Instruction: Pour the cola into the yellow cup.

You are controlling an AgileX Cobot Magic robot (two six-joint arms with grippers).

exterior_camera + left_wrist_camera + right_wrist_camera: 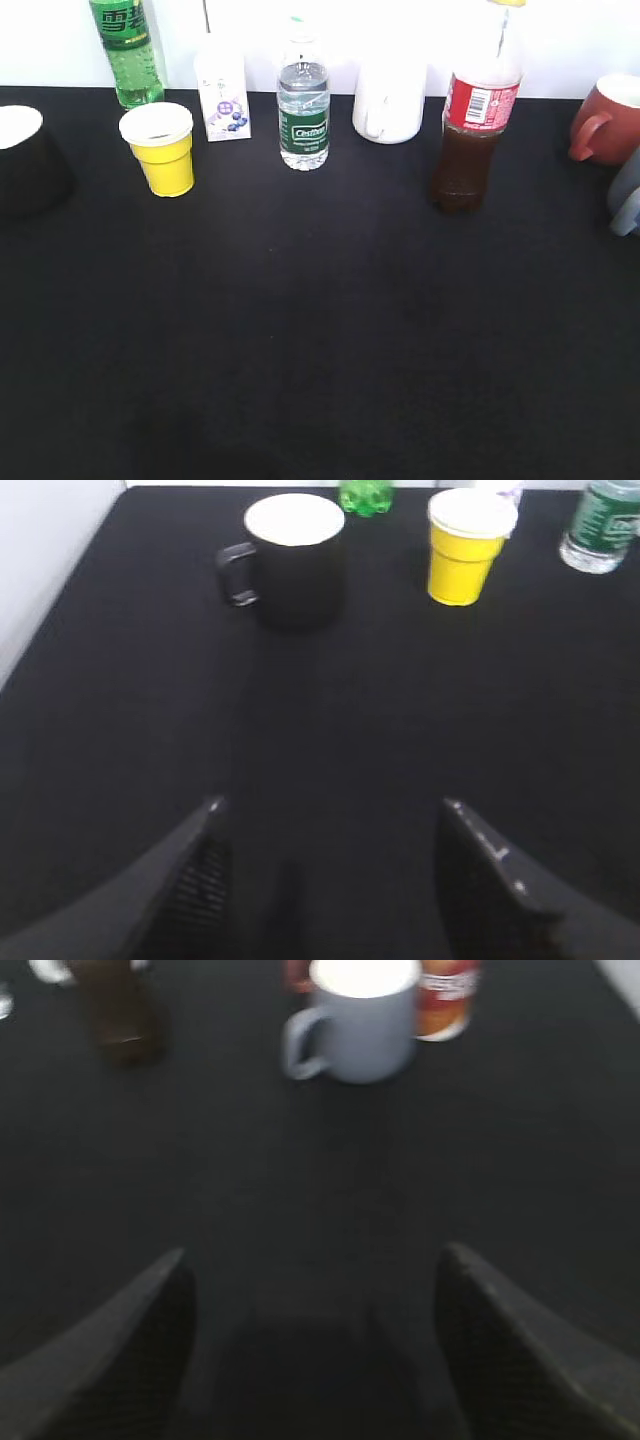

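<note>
Black table (320,350): cola (470,130) far ahead-left of gaping right claw (315,1345)

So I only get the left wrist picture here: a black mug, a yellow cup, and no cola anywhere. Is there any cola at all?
Observer: Yes. The cola bottle stands far right of the yellow cup, near the table's back edge.
Operator: Is it open?
Observer: No, a yellow cap is on top, cut off by the frame's edge.
Operator: Is the other arm holding it?
Observer: No. The right gripper is open and empty, well short of the bottle.
Operator: Anything between bottle and cup?
Observer: A water bottle and a white mug.
</note>
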